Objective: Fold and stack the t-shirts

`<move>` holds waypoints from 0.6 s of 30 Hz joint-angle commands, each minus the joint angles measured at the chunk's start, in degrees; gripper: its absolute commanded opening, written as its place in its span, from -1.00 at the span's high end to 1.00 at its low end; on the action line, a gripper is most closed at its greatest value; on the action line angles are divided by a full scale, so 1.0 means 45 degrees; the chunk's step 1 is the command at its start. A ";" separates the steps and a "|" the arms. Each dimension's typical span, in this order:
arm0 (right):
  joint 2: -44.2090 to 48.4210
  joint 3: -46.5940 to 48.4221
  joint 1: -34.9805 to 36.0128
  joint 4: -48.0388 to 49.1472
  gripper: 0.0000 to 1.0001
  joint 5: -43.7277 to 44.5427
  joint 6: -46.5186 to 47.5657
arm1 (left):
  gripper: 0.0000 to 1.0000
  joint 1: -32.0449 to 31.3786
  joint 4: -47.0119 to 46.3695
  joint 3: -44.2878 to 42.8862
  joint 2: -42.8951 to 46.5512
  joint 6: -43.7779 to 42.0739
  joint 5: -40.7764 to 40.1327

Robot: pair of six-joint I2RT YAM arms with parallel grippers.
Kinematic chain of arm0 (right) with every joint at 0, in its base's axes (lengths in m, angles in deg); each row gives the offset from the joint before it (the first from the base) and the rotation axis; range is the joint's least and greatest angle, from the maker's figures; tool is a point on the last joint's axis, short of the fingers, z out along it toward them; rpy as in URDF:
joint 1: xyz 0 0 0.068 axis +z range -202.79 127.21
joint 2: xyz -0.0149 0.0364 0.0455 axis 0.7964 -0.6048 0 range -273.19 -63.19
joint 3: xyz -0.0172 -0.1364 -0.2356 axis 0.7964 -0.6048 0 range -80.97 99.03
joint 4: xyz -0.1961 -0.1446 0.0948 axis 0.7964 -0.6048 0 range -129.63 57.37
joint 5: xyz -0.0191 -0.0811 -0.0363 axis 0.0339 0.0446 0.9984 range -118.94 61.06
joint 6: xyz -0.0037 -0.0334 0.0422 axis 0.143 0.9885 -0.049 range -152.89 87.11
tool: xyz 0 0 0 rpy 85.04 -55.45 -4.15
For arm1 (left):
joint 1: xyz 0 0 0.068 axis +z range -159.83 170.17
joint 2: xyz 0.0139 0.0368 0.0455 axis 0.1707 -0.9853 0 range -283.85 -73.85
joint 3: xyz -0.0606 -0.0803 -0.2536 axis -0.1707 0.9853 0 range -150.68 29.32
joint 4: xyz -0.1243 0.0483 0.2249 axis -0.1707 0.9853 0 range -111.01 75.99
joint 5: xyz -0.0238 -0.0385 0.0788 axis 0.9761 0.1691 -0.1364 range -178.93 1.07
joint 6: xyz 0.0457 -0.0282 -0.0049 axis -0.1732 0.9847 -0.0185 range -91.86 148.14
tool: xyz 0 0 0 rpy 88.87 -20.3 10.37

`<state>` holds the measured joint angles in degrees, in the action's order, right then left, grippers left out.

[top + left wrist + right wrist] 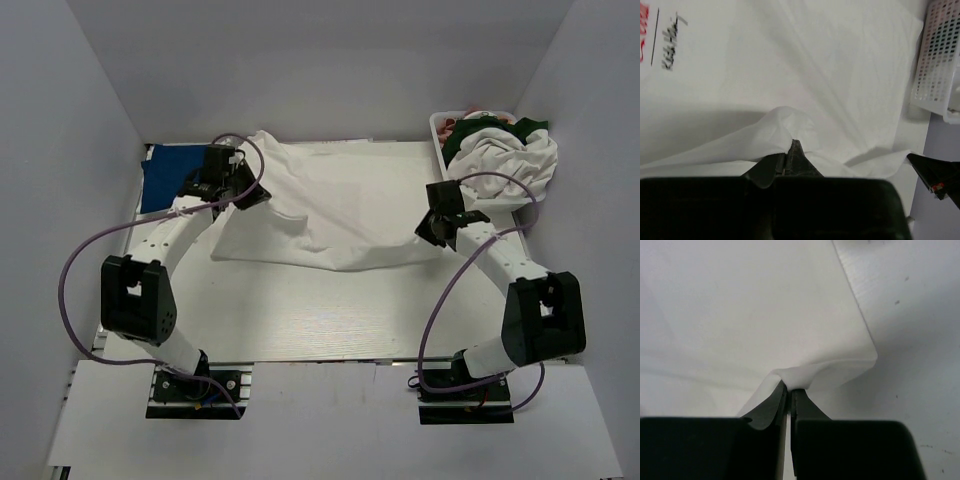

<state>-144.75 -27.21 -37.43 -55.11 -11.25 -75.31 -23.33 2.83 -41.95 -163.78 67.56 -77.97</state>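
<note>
The left tool (789,152) and right tool (789,391) each clamp an edge of the white t-shirt (340,200) spread across the table (300,320).

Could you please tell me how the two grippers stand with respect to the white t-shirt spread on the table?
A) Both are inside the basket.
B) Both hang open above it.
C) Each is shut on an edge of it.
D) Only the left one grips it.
C: the wrist views show the left gripper and the right gripper each pinching a bunched fold of the white t-shirt, at opposite sides of it.
</note>
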 commanded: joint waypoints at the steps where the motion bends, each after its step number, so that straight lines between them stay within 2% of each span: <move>1: -0.0778 0.1118 -0.0267 0.0699 1.00 0.1008 0.0420 | 1.00 0.0206 -0.1076 -0.1231 -0.0521 -0.0945 -0.0424; 2: -0.1091 0.1797 -0.0326 0.0602 1.00 0.1068 0.0402 | 1.00 0.0206 -0.1194 -0.1466 -0.0949 -0.1160 -0.0424; 8: -0.2050 0.2370 -0.0579 0.1459 1.00 0.1380 0.0889 | 1.00 0.0460 -0.2580 -0.2171 -0.1928 -0.2080 -0.0696; 15: -0.3906 0.3931 -0.0912 0.1050 1.00 0.1498 0.1163 | 1.00 0.0850 -0.4493 -0.2562 -0.2711 -0.3172 -0.0502; 18: -0.4841 0.4670 -0.1029 0.0642 1.00 0.1556 0.1163 | 1.00 0.0967 -0.4633 -0.2951 -0.3353 -0.3174 -0.0969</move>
<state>-164.18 -10.82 -41.39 -51.85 -6.59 -70.70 -19.89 -13.34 -51.67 -178.31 55.45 -80.85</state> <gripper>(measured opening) 0.041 0.028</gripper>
